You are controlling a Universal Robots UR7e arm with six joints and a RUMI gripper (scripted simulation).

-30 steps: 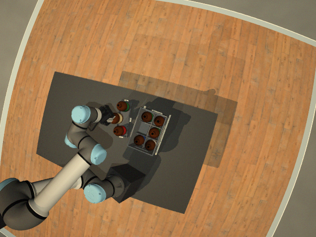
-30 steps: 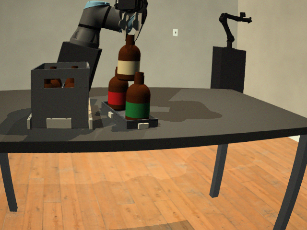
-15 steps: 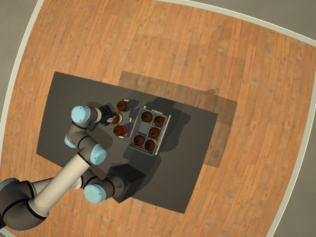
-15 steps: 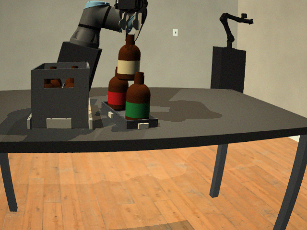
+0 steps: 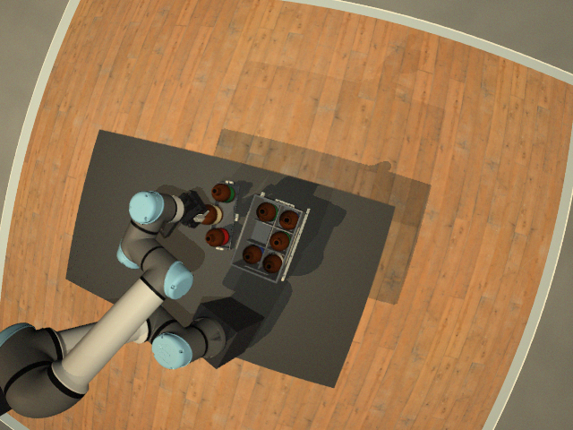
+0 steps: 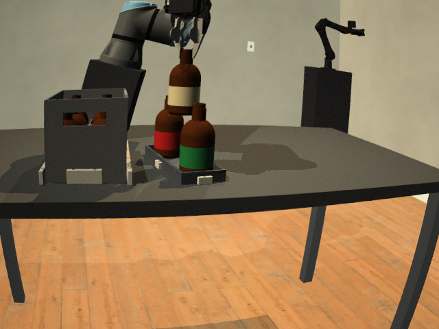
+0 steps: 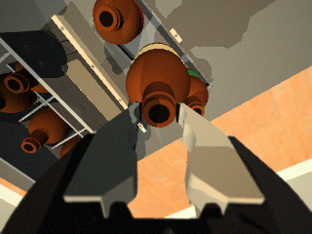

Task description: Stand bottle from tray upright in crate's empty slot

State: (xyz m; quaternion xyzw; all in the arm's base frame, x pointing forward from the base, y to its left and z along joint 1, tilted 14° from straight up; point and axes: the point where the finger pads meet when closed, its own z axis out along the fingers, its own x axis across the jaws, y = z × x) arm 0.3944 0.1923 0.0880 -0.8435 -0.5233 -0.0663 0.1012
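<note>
My gripper (image 5: 201, 216) (image 6: 186, 53) (image 7: 158, 103) is shut on the neck of the cream-labelled bottle (image 5: 212, 214) (image 6: 184, 85) (image 7: 158, 80). It holds the bottle upright, lifted clear above the tray (image 6: 191, 175). A red-labelled bottle (image 5: 216, 236) (image 6: 167, 136) (image 7: 117, 19) and a green-labelled bottle (image 5: 223, 192) (image 6: 196, 144) (image 7: 197, 93) stand in the tray. The dark crate (image 5: 254, 272) (image 6: 85, 141) stands beside the tray and holds several brown bottles. Its empty slot (image 5: 262, 229) is in the middle of the row nearest the tray.
The arm's dark base block (image 5: 231, 323) stands on the table near the crate. A black pedestal (image 6: 326, 99) with a small arm stands behind the table at the back right. White cleats sit along the feet of the crate and the tray.
</note>
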